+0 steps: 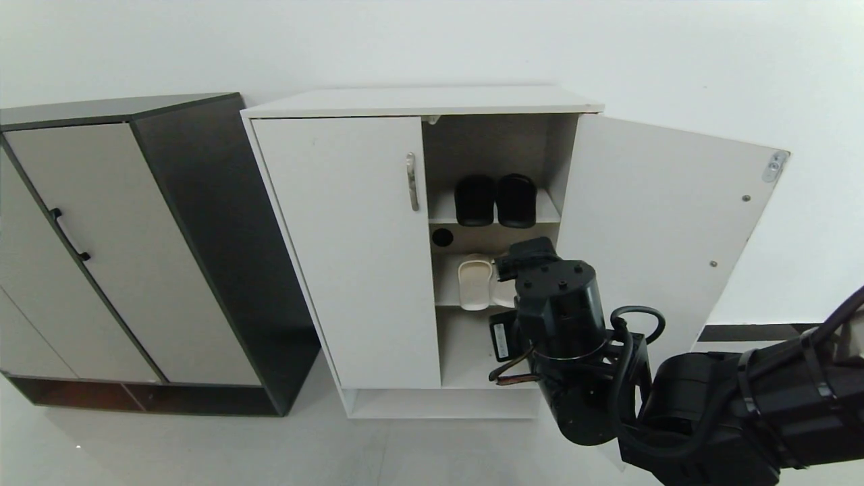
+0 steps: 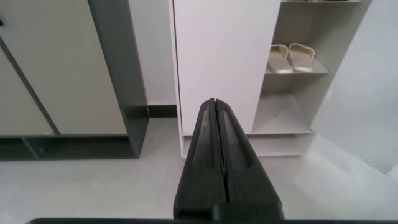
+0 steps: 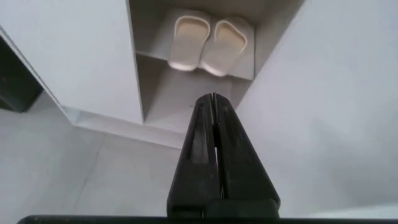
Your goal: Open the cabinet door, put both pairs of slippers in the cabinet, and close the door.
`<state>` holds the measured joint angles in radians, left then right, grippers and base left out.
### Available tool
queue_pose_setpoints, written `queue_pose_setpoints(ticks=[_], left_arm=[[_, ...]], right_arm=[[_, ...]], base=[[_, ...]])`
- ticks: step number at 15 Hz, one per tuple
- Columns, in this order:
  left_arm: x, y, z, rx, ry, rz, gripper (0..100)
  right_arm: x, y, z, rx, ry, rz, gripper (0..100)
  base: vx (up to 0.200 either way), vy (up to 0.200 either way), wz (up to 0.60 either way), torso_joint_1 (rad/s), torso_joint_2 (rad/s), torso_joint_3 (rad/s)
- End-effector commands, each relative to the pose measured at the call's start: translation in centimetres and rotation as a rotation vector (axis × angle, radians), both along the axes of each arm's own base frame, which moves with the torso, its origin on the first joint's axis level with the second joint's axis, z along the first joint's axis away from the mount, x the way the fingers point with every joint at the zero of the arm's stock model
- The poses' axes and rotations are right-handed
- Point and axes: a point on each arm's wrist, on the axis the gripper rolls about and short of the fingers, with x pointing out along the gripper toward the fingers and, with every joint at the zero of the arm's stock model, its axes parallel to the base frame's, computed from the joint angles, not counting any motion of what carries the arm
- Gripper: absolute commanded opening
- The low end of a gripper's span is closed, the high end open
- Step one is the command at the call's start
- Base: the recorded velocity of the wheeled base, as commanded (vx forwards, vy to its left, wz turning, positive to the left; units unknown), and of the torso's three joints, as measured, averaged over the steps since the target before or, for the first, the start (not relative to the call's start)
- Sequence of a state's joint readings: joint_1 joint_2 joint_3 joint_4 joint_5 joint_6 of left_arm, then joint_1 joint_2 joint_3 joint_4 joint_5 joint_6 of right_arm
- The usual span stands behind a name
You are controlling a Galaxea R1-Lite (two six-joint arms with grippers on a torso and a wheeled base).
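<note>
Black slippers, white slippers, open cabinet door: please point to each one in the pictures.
black slippers [image 1: 475, 200]: head view, top of one slipper.
white slippers [image 3: 189, 38]: right wrist view, insole of one slipper.
open cabinet door [image 1: 661, 223]: head view, middle of its inner face.

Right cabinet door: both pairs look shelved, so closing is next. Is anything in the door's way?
Yes, likely: the right gripper hangs before the cabinet, near the white slippers, within the closing swing of the open door.
</note>
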<state>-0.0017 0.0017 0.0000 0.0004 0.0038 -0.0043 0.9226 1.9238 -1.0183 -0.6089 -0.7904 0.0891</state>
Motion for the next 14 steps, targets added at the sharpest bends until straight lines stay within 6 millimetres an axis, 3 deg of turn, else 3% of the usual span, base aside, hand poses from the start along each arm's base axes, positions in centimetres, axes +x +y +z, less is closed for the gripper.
queue_pose_setpoints(ticks=[1,14], left_arm=[[0.00,0.00,0.00,0.000,-0.001,0.001,0],[0.00,0.00,0.00,0.000,-0.001,0.001,0]], right_arm=[[0.05,0.02,-0.30,-0.003,0.003,0.000,0],[0.25,0.11,-0.13,0.018,-0.024,0.001,0]], base=[[0.000,0.000,0.00,0.000,0.00,0.000],[0.000,0.000,0.00,0.000,0.00,0.000]])
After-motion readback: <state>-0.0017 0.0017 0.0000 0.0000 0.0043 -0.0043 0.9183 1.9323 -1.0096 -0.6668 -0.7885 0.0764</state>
